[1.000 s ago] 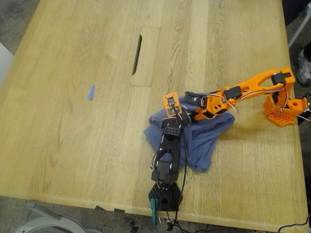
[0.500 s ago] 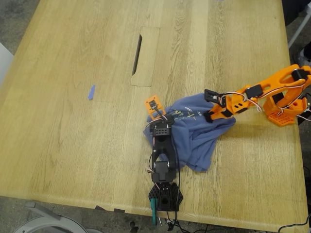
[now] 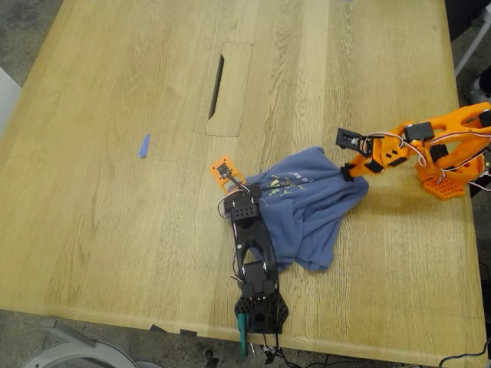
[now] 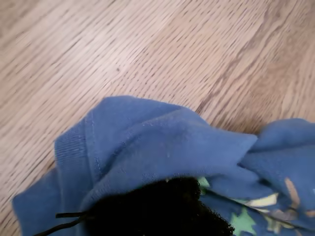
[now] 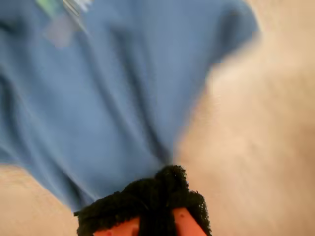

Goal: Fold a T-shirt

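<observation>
The slate-blue T-shirt (image 3: 307, 218) lies crumpled on the wooden table, its green-and-yellow print (image 3: 284, 182) facing up near the top edge. My first gripper (image 3: 244, 193), on the black arm, is shut on the shirt's edge at the exterior view's left. In the first wrist view its black pad (image 4: 157, 209) sits in a fold of the cloth (image 4: 147, 142), next to the print (image 4: 256, 209). My second gripper (image 3: 350, 172), on the orange arm, is shut on the shirt's edge at the exterior view's right. The second wrist view is blurred and shows its pads (image 5: 157, 194) pinching the cloth (image 5: 98, 98).
A tiny blue scrap (image 3: 144, 146) lies far off at the exterior view's left. A dark slot (image 3: 217, 77) in an inset panel is behind the shirt. The orange arm's base (image 3: 449, 175) stands at the right edge and the black arm's base (image 3: 261, 310) at the front edge. A person's shoe (image 3: 482, 103) shows at the right.
The two grippers have moved apart, the first towards the exterior view's left and the second towards its right. The shirt's top edge is drawn out wider and the print now shows.
</observation>
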Controlling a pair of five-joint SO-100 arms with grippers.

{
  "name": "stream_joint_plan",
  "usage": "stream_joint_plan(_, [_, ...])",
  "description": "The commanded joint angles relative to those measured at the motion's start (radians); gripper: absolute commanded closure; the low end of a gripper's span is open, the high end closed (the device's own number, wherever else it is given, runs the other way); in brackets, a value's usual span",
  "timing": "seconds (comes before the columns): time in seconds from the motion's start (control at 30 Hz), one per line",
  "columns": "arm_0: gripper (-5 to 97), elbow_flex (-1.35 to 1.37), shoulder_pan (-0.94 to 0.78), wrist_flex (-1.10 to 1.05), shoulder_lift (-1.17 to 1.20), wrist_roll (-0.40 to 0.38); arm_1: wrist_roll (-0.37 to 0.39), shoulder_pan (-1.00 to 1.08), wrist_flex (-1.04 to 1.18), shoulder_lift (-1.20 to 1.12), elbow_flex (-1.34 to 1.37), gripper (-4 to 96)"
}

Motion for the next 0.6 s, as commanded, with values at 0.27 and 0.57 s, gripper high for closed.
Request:
stream_joint_plan(0.27, [92,-0.348,0.308,0.249,0.153,0.021,-0.018,-0.003,0.103,-0.468,-0.749,91.3])
stream_joint_plan(0.57, [92,-0.054,0.399,0.241,0.344,0.014,-0.028,-0.012,-0.041,-0.868,-1.146,91.3])
